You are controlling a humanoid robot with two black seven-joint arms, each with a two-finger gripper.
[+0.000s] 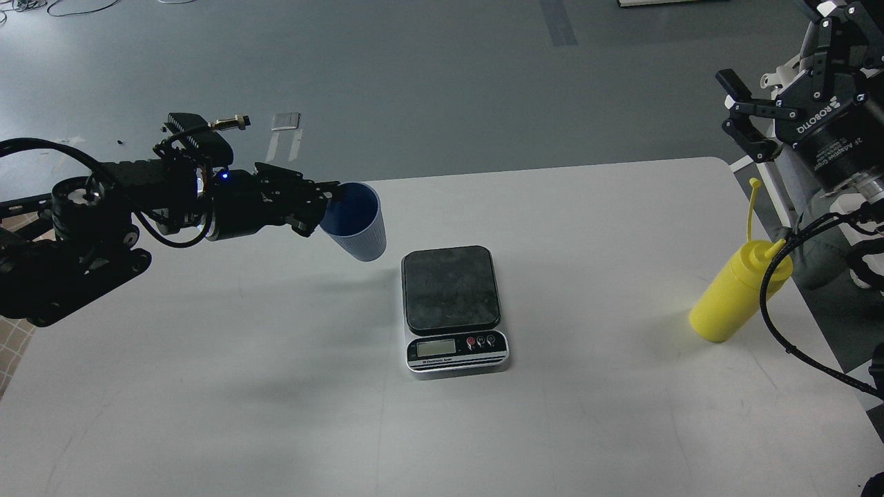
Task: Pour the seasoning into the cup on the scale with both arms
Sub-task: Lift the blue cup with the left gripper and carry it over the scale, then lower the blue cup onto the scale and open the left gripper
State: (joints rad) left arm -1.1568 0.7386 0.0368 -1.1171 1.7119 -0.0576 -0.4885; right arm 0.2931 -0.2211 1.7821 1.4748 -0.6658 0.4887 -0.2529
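My left gripper (326,198) is shut on the rim of the light-blue ribbed cup (359,228) and holds it in the air, just left of the scale (452,307). The scale sits mid-table with its dark platform bare. The yellow seasoning bottle (735,293) stands near the table's right edge, its cap strap sticking up. My right gripper (733,107) is open and empty, high above the table's far right corner, well above the bottle.
The white table (276,386) has rounded far corners. A black cable (780,304) from my right arm hangs in front of the bottle. A tan checked surface (10,345) shows at the left edge. Grey floor lies beyond the table.
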